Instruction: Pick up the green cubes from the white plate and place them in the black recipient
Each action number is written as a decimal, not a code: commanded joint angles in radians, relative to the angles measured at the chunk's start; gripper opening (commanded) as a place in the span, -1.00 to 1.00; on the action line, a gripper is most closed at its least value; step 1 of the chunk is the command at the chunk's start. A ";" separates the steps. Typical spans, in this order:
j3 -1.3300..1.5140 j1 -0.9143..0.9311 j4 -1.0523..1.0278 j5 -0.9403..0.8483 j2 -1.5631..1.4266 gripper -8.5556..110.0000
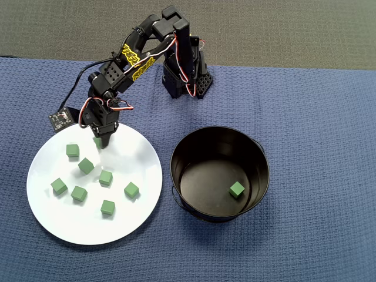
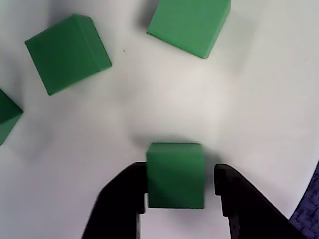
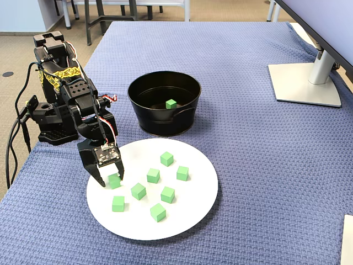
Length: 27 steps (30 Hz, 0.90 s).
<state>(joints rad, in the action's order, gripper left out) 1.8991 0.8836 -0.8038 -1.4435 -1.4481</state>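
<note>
Looks like an office or lab room from my end. Fixed view: monitor stand (image 3: 309, 77) on my table at 2 o'clock, chair or table legs (image 3: 99, 16) on tan floor at 11 o'clock. Blue woven cloth (image 3: 248, 165) covers the table; grey carpet (image 1: 264, 29) at 12 o'clock overhead.

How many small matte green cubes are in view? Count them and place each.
9. One small matte green cube lies inside the round black metal pot; seven lie loose on the round white plate; one sits between the gripper's fingers.
</note>
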 commanded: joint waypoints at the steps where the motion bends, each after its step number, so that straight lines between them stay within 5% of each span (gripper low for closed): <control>1: -0.054 0.008 0.020 0.028 -0.014 -0.86; 6: -0.089 0.000 0.017 0.147 -0.071 -0.86; 16: -0.350 -0.184 -0.419 0.561 -0.411 -0.86; 27: -0.253 -0.756 -0.488 1.042 -0.738 -0.86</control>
<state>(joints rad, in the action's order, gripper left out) 1.6383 0.3053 -1.3254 -0.5415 -2.1046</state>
